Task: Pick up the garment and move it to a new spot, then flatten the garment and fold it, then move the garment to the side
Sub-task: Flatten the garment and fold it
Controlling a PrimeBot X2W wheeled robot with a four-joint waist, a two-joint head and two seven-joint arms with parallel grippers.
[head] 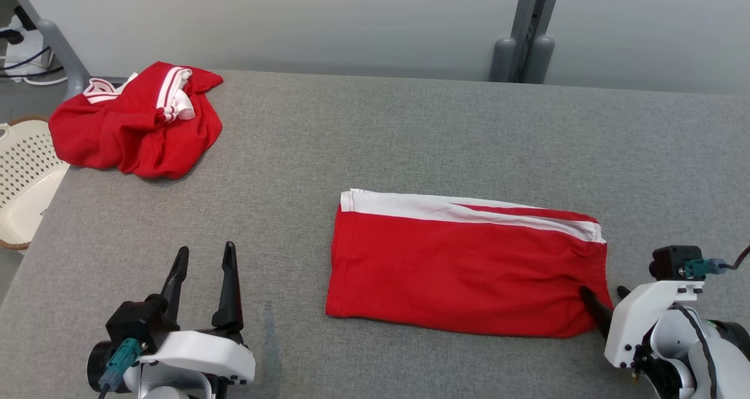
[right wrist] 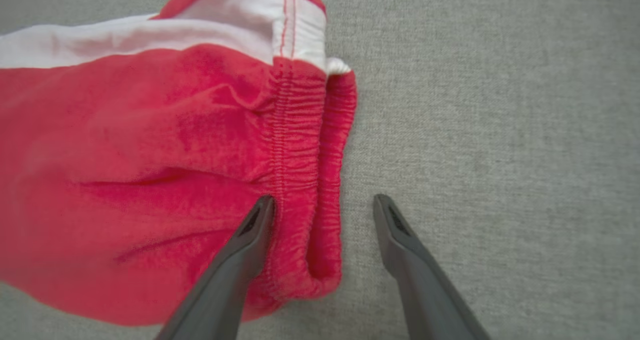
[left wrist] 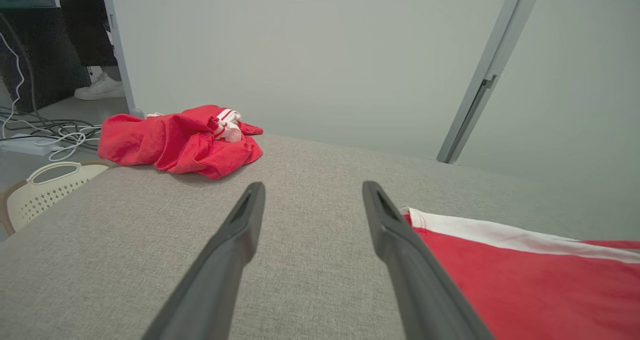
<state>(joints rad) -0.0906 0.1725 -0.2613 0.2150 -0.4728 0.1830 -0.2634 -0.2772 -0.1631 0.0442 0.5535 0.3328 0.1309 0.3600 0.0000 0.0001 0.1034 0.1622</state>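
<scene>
Right wrist view: my right gripper [right wrist: 325, 202] is spread wide and straddling the gathered waistband [right wrist: 300, 145] of the red shorts [right wrist: 150, 155]. One finger is over the cloth, the other over bare table [right wrist: 500, 130]. Nothing is pinched yet. I read that straddle as the setup for a bite on the doubled edge, where the elastic gives me the thickest, firmest bit to hold. Whether the inner finger is actually pressing the fabric, I can't tell.

From the head view, the shorts lie flat and folded into a neat rectangle right of the table's middle, with the white stripe [head: 457, 208] along the far edge. So my guess is the folding is done and the move to the side is what's left.

My left gripper [head: 206, 248] is open too and holds nothing. It is parked near my side of the table, well apart from the shorts' left edge, out of the way.

A crumpled red garment [head: 137, 120] is heaped at the far left corner, and a pale basket [head: 23, 176] sits just off the table's left edge. One corner grip could let the fold slump open, so a low drag seems wiser than a lift.
</scene>
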